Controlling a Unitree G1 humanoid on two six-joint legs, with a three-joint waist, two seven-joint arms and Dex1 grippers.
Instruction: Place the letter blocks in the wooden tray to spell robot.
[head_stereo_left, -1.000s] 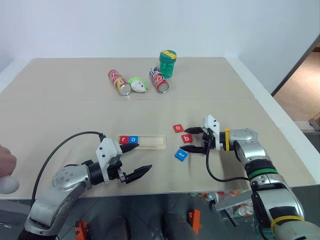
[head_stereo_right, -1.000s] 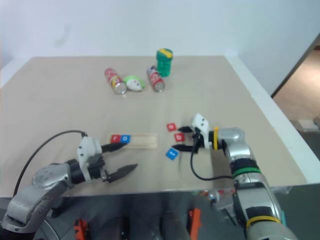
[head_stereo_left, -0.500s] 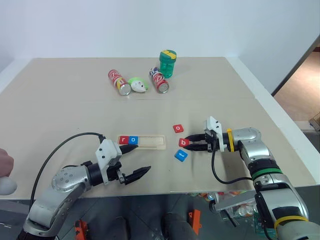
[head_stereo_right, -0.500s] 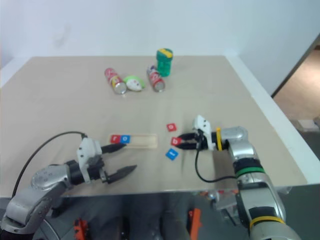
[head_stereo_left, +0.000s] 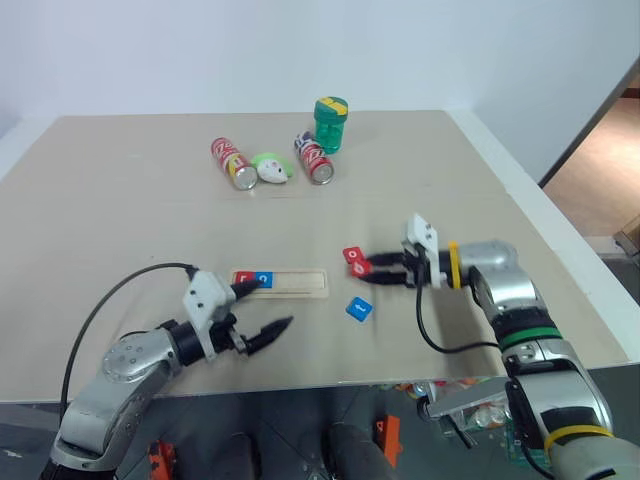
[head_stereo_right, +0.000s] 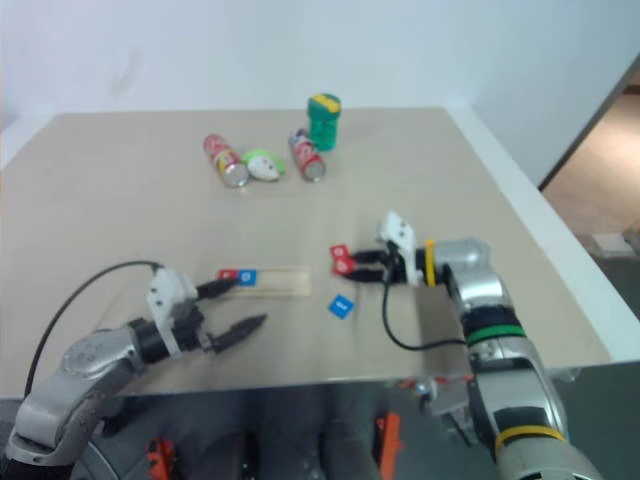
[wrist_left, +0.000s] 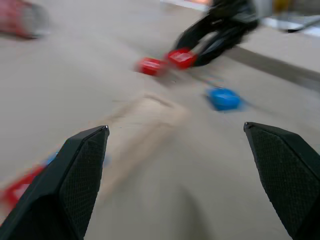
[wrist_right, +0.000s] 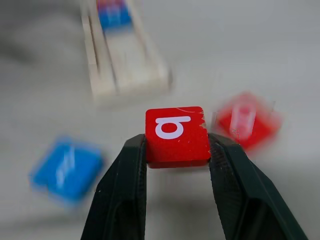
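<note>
The wooden tray (head_stereo_left: 292, 283) lies near the table's front, with a red letter block (head_stereo_left: 243, 279) and a blue letter block (head_stereo_left: 263, 279) at its left end. My right gripper (head_stereo_left: 368, 269) is shut on a red letter block marked b (wrist_right: 176, 136) and holds it just above the table, right of the tray. A second red block (wrist_right: 246, 125) lies close beside the held one. A blue block (head_stereo_left: 359, 309) lies on the table in front of them. My left gripper (head_stereo_left: 272, 302) hangs open and holds nothing, in front of the tray's left half.
Two red soda cans (head_stereo_left: 228, 163) (head_stereo_left: 314, 158), a white and green toy (head_stereo_left: 270, 167) and a green container (head_stereo_left: 331, 124) stand at the back of the table. The table's raised right edge (head_stereo_left: 545, 215) runs behind my right arm.
My right gripper closed on the red b block, lifted it off the table and carried it a little leftward. My left gripper shifted slightly to the left and stayed open.
</note>
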